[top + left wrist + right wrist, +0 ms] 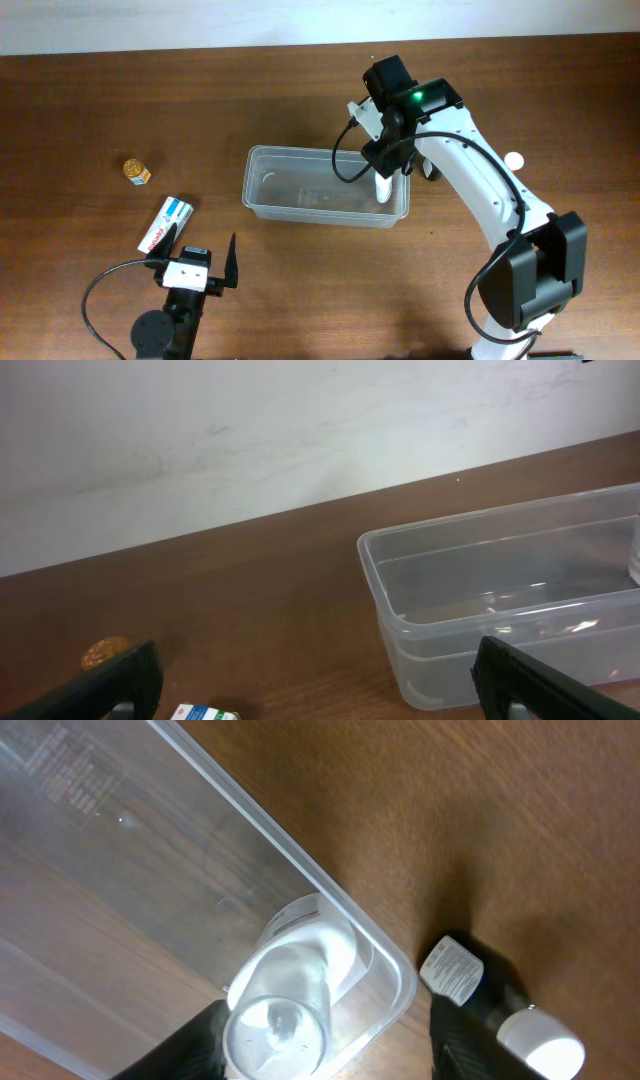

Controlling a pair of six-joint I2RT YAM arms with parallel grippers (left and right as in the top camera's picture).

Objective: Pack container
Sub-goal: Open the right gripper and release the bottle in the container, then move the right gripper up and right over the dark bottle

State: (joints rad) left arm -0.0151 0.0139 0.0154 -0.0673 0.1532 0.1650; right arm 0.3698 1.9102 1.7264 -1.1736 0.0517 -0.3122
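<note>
The clear container sits mid-table, and its left end shows in the left wrist view. A white bottle with a clear cap stands upright in its right corner. My right gripper hangs over that corner, open, with the bottle between its fingers. The left finger is close against the bottle and the right finger stands well off it, outside the wall. My left gripper rests at the front left, wide open and holding nothing.
A white box with blue and red print lies just ahead of the left gripper. A small gold-topped bottle stands further back left. A dark bottle with a white cap stands on the table beside the container's right end.
</note>
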